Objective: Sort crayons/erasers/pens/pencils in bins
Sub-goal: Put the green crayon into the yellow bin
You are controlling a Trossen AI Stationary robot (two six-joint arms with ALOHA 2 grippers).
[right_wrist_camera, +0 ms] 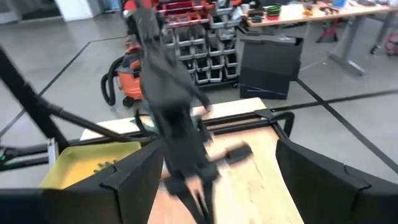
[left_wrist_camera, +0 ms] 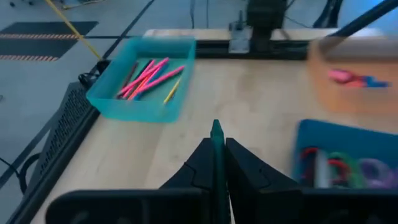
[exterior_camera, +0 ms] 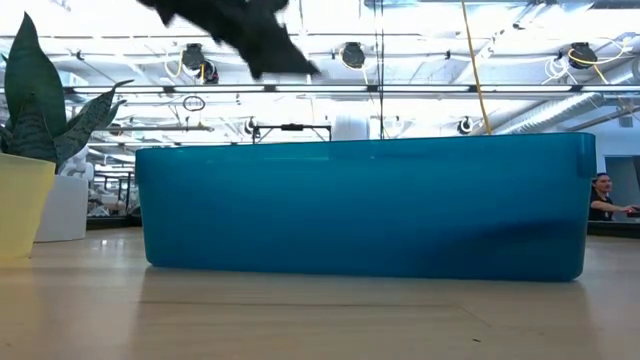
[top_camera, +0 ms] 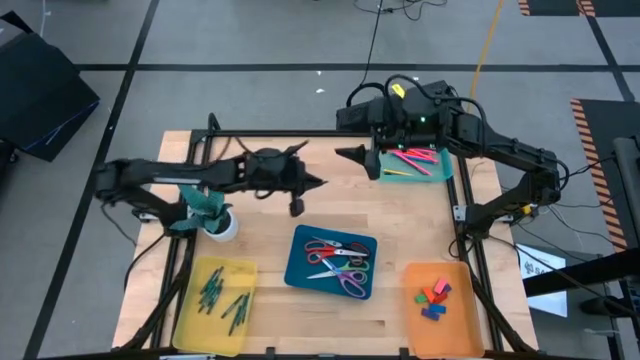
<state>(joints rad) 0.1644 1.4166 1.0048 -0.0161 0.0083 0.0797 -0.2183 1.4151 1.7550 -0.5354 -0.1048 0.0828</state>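
Pinched in my left fingers is a thin green stick, teal bin ahead; my right fingers stand spread. Erasers lie in the orange bin. Slack grip could drop it

Plastic bins on pale wood

The surface is light wood, smooth with a faint grain; the teal bin, orange bin and yellow bin look like translucent glossy plastic, the dark blue bin smooth and shiny, and the left pincer matt black plastic.
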